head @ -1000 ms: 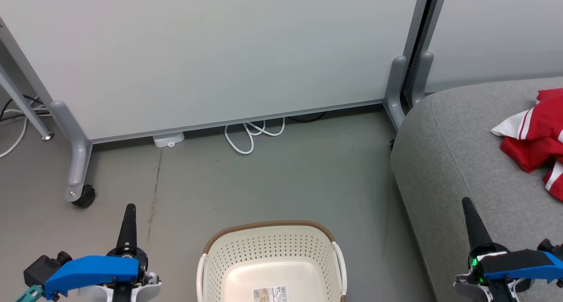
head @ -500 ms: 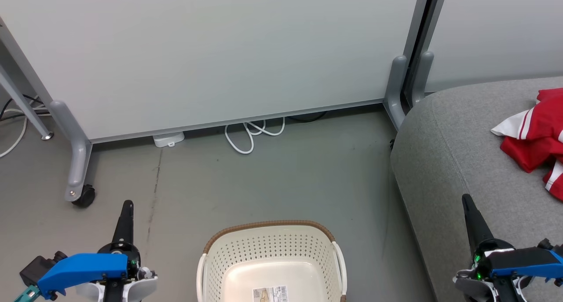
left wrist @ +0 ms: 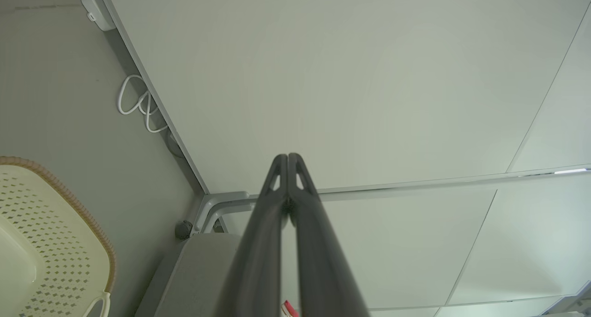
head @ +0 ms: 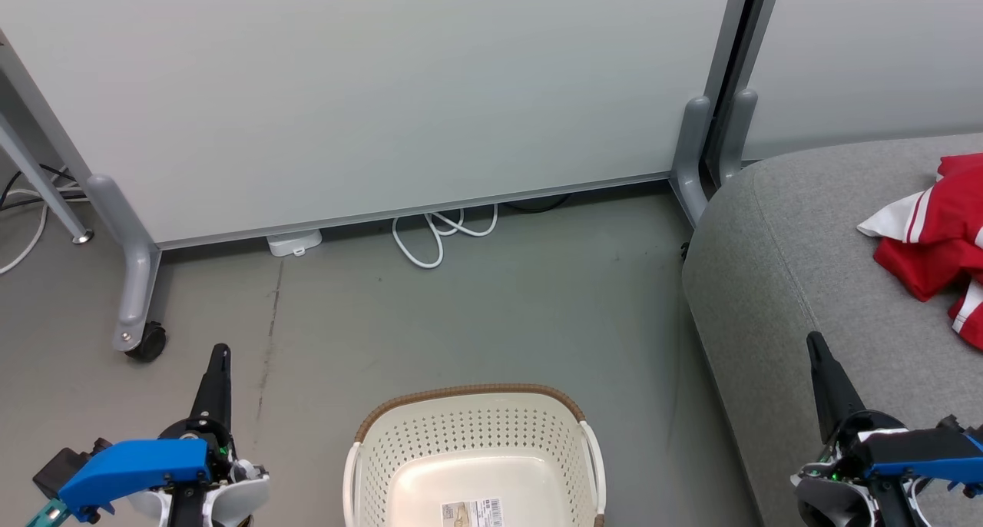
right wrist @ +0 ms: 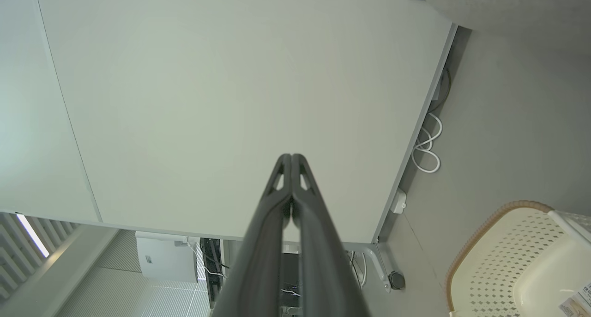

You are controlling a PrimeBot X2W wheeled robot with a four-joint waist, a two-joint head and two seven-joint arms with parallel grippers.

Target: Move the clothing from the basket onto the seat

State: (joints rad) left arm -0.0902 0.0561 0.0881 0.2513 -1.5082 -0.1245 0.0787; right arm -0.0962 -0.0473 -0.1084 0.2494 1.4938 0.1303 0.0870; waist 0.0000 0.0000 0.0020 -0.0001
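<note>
Red clothing (head: 937,239) with white stripe trim lies bunched on the grey seat (head: 799,281) at the right edge of the head view; any lettering is hidden. The cream basket (head: 472,450) with its brown rim stands on the floor at bottom centre, holding just a paper label on its bottom. My left gripper (head: 220,352) is shut, fingers pointing up, over the floor left of the basket. My right gripper (head: 812,339) is shut, over the seat's front part, apart from the clothing. Both wrist views show the fingertips pressed together: the left gripper (left wrist: 287,156) and the right gripper (right wrist: 292,156).
A pale partition panel (head: 369,89) on grey legs with a caster (head: 146,343) stands behind the basket. A white cable (head: 434,239) and a small white box (head: 293,243) lie at its foot. Bare grey floor (head: 476,312) stretches between panel, basket and seat.
Both grippers have moved very slightly toward the top of the head view. The basket, the clothing and the seat have stayed where they were.
</note>
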